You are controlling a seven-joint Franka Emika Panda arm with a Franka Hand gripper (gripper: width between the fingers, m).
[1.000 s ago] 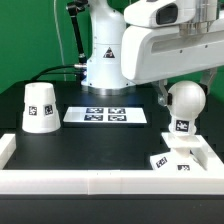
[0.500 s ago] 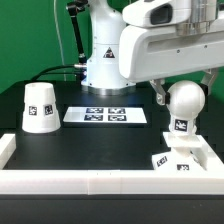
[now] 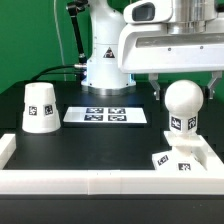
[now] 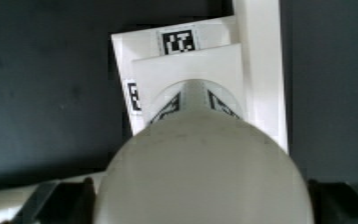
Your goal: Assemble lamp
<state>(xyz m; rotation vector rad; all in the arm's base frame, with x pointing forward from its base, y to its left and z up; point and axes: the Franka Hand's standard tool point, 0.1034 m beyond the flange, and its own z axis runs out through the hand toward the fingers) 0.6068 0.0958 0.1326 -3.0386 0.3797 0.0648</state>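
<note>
**Q:** Where is the hand, and what is it holding?

**A:** The gripper [image 3: 185, 92] sits in the upper right of the exterior view. Its two dark fingers [image 3: 158, 92] are closed against either side of the round head of the bulb [image 3: 183, 103], pinching it. The bulb is upright with its neck pointing down, directly above the flat square base [image 3: 178, 160]. In the wrist view the bulb's dome [image 4: 202, 160] fills the lower middle of the picture, and the tagged base [image 4: 179, 50] shows beyond it. The exterior view shows the neck resting on the base.

**Q:** How far along is the lamp?

**A:** I would judge it early to midway. The bulb is lined up over the base and looks seated. The shade [image 3: 40, 107] stands alone at the exterior view's left, wide end down and well apart from the other two parts. What is left is to let go of the bulb, then fetch the shade and set it over the bulb.

**Q:** What edges and open room are there?

**A:** The base lies in the lower right corner of the exterior view. It is near the white rail [image 3: 90, 182] that runs along the front and up the right side, so there is little room there. The black table [image 3: 100, 145] is open through the middle. The marker board [image 3: 105, 115] lies flat between the shade and the base, low enough that the arm should be able to cross above it.
</note>
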